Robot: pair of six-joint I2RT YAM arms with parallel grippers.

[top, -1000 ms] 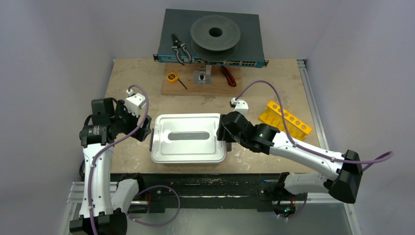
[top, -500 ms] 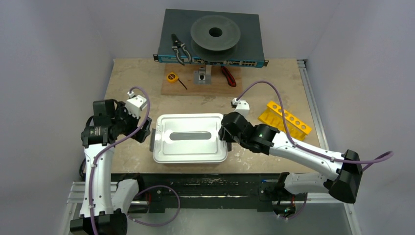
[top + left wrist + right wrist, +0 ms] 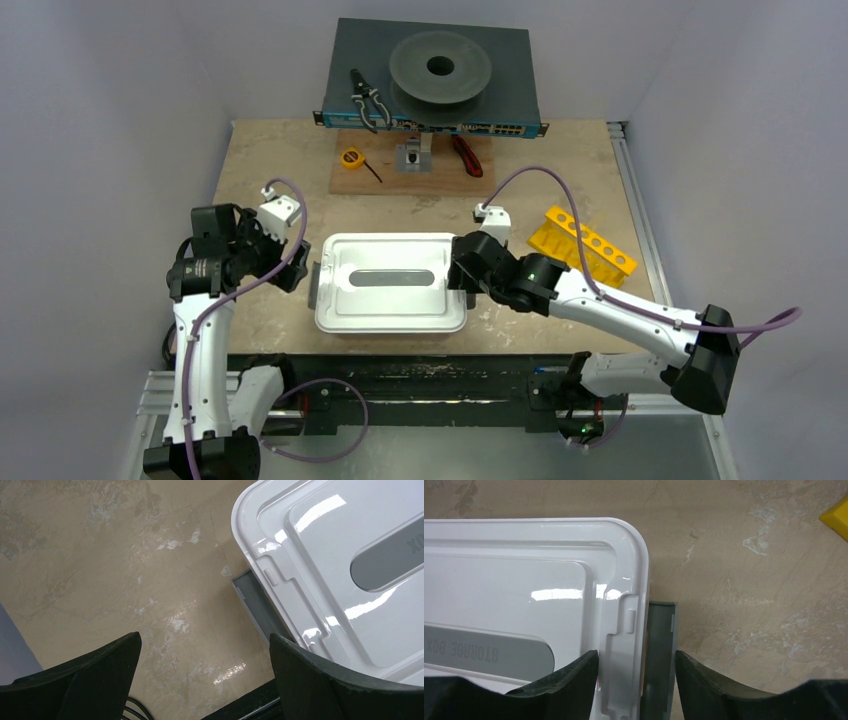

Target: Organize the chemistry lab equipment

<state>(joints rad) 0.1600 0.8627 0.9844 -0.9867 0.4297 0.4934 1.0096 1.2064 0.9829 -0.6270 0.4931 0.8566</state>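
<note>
A white lidded storage box (image 3: 390, 282) lies in the middle of the table near the front edge. My left gripper (image 3: 296, 264) is open at the box's left end; in the left wrist view (image 3: 204, 637) bare table lies between its fingers and the grey left latch (image 3: 250, 597) sits by its right finger. My right gripper (image 3: 458, 272) is open and straddles the lid's right rim and the grey right latch (image 3: 660, 645) in the right wrist view (image 3: 636, 655). The squeeze bottle, tubes, sticks and dish are out of view.
A yellow tube rack (image 3: 582, 242) lies right of the box, its corner showing in the right wrist view (image 3: 836, 512). At the back stand a dark unit with a grey spool (image 3: 440, 66), pliers (image 3: 366, 98), a yellow tape measure (image 3: 351, 157) and a red-handled tool (image 3: 466, 156).
The box has slid a little to the right with my right gripper at its end. My left gripper has moved very slightly to the right too.
</note>
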